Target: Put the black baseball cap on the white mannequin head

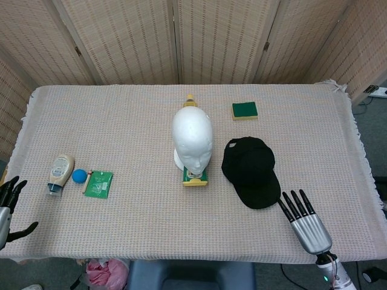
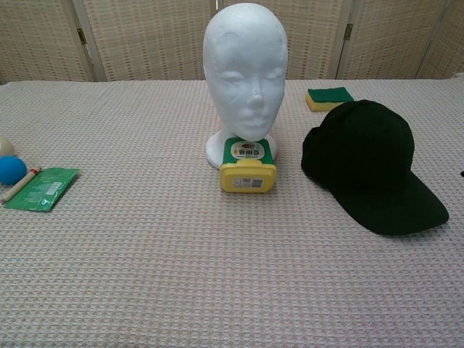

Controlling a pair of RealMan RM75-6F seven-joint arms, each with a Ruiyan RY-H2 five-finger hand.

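Note:
The white mannequin head (image 1: 192, 140) (image 2: 245, 69) stands upright at the table's middle, bare on top. To its right the black baseball cap (image 1: 250, 171) (image 2: 367, 161) lies flat on the cloth, brim toward the near right. My right hand (image 1: 305, 225) hovers over the near edge just right of the brim, fingers stretched and apart, holding nothing. My left hand (image 1: 8, 206) shows at the far left edge, fingers apart and empty. The chest view shows neither hand clearly.
A yellow-and-green container (image 1: 195, 176) (image 2: 248, 165) lies against the head's base. A green sponge (image 1: 245, 110) (image 2: 329, 97) sits behind the cap. At the left lie a squeeze bottle (image 1: 60, 174), a blue ball (image 1: 79, 176) (image 2: 11, 170) and a green packet (image 1: 98, 184) (image 2: 42, 188).

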